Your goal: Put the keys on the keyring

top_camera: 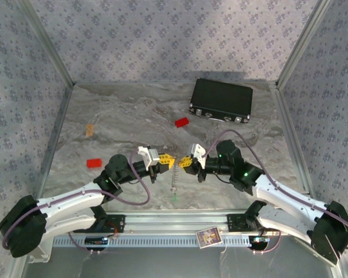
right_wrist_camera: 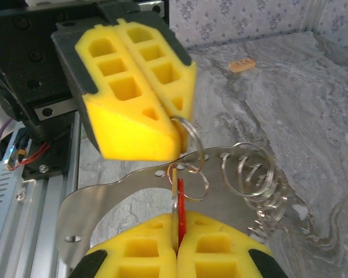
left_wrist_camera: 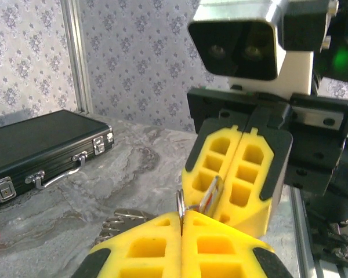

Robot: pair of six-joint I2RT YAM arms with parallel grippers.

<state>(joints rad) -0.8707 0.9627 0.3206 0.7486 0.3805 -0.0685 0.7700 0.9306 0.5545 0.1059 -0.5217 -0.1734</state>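
The left fingers (left_wrist_camera: 145,250) are clenched on the thin silvery keyring (left_wrist_camera: 179,204). The right fingers (right_wrist_camera: 140,252) grip the red key (right_wrist_camera: 181,200), tip to tip with them, well nearer the arms than the black case (top_camera: 221,99). The key stands well out from between the pads, with brass showing beside the red. A coil of rings (right_wrist_camera: 252,179) dangles beside it. A red block (top_camera: 181,122) lies on the bench (top_camera: 122,124), just before the case.

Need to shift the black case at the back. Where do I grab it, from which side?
Probably the metal handle on the case's near long wall, coming in low from the front. The case lies flat and closed, likely too wide for the jaws, and the handle between its two latches is the one slim part facing the arms.
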